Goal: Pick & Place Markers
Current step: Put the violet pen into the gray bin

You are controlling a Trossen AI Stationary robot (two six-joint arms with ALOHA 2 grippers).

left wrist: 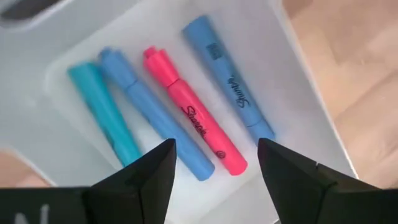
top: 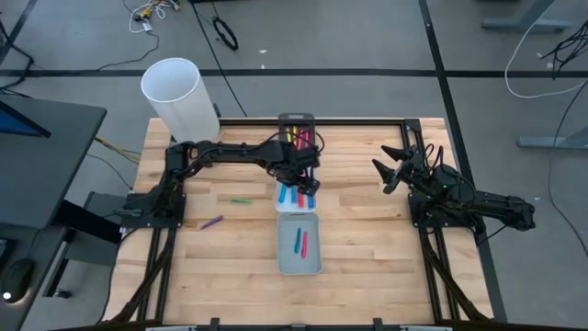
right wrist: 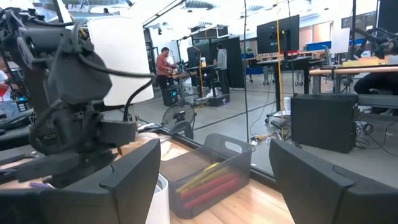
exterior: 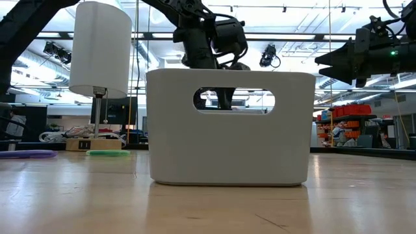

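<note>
- The left end effector [left wrist: 214, 171] hangs with its fingers partly open and empty over a white tray [left wrist: 292, 81], its arm reaching across from the left.
- Below it lie four markers: teal [left wrist: 106, 115], blue [left wrist: 155, 118], pink [left wrist: 194, 118] and another blue [left wrist: 227, 78]; two read "Sharpie".
- The right end effector [top: 393, 170] waits at the tabletop's [top: 367, 239] right, fingers wide.

Both arms matte black, segmented, jointed housings. Left arm [top: 230, 152]: black cable looping along the links behind the fingers. Left fingers [left wrist: 149, 180]: dark wedge-shaped plates, tapering to angular tips. Right fingers [right wrist: 134, 177]: same black wedges. Small green light behind the right arm's [top: 478, 204] fingers.
</note>
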